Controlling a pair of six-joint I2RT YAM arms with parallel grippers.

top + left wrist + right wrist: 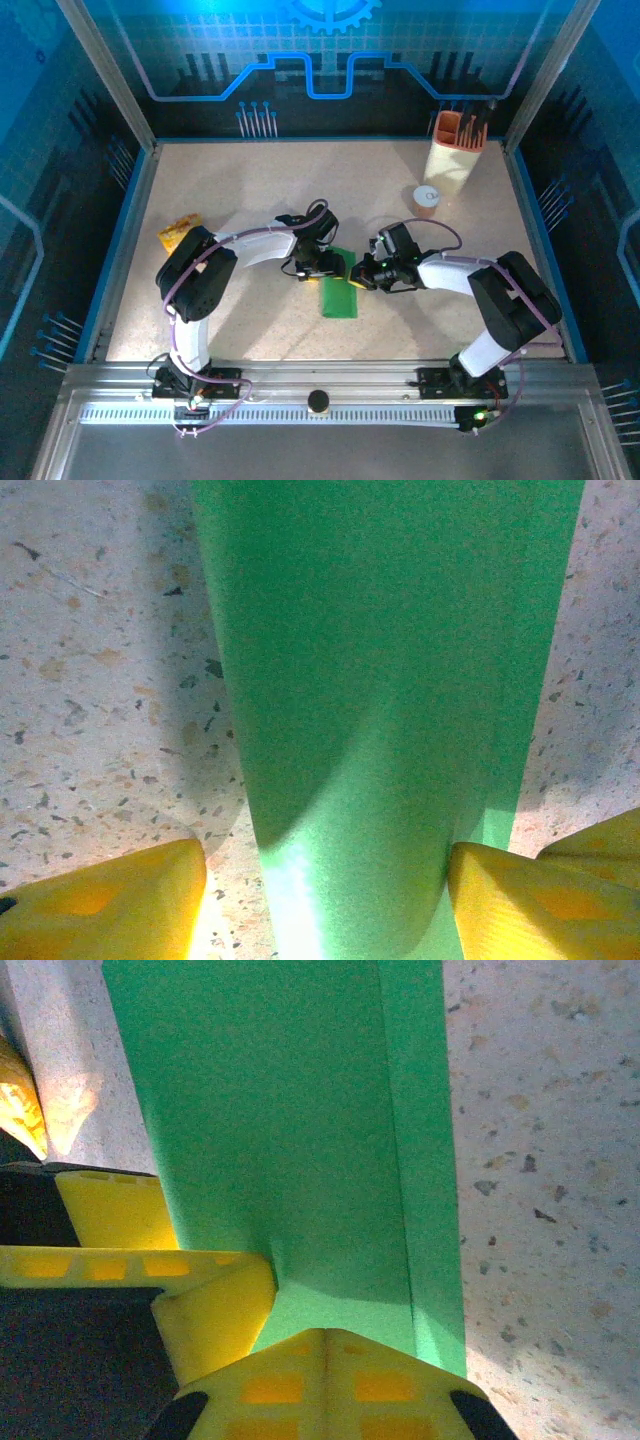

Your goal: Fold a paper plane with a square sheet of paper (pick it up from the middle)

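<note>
Square sheet of paper: folded to a narrow rectangle, flat on the bench at mid-frame in the top view, long axis running from upper to lower frame. Left end effector: near the middle of the paper's length, reaching in from the left; fingers apart, straddling the paper's width. Right end effector: also near the middle, reaching in from the right; closed tight at the paper's right side. Both arms about equally near. Likely next: crease along the long axis with the paper pinned.
</note>
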